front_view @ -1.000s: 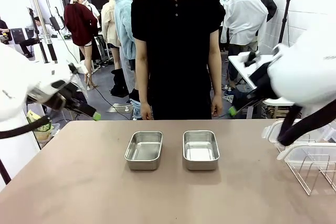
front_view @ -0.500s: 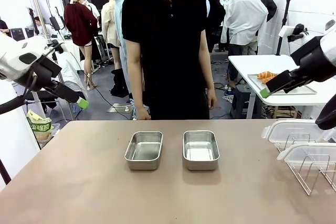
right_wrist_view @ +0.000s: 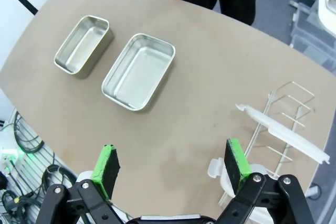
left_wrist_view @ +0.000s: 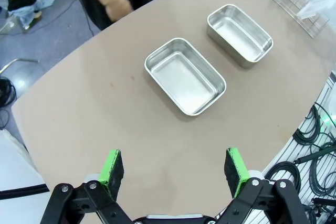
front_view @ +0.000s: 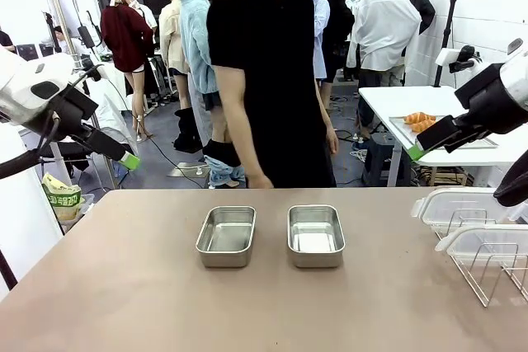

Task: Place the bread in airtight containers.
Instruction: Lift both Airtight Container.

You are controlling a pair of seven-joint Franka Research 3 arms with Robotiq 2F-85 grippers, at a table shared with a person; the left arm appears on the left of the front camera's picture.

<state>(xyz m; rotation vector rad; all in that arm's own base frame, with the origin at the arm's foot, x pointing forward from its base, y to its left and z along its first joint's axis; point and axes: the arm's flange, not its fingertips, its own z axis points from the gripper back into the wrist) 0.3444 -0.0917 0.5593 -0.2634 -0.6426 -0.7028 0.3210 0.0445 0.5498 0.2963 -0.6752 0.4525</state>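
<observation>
"On the tan table, what should a listener know first?"

"Two shiny steel tins sit side by side near its middle, with a narrow strip of tabletop between them: the left tin and the right tin. Both are uncovered and rounded at the corners, and their floors are bare and reflective."

"Where is the bread?"

"Off this table. Two golden-brown croissants lie close together on a flat tray. The tray rests on a white side table beyond the far right corner — the robot's right arm partly hides it."

"And the covers for the tins?"

"Two translucent lids lean in a wire rack at the table's right edge, well apart from the tins."

"How do the robot's grippers stand?"

"The left gripper hangs in the air over the table's left side. Its green-padded fingers are spread wide, with tabletop seen between them. The right gripper hangs high over the right side, its fingers equally spread — the rack and a lid lie below it, the tins farther off. Neither gripper touches a thing."

"Is anyone at the table?"

"A person in a black short-sleeved shirt stands at the far side, turned partly sideways. One hand hangs just above the far edge, behind the left tin."
</observation>
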